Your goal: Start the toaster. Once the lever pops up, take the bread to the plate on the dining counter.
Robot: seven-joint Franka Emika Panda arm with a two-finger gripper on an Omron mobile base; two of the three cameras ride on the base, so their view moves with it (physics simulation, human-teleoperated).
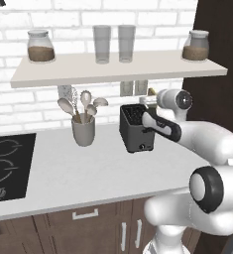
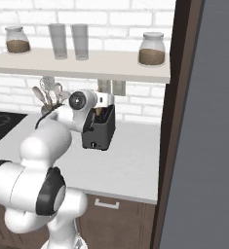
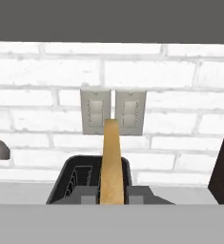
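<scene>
White matte worktop [image 1: 88, 168] over brown wood cabinets, white brick wall behind, pale shelf [image 1: 113, 69] above with 2 jars and 2 glasses; black boxy toaster [image 1: 134, 130] near the worktop's back edge, beside a grey utensil crock [image 1: 83, 131]; my gripper [image 3: 111, 193] is clamped on the thin tan bread [image 3: 111, 162], standing edge-on above the toaster's slot.
</scene>
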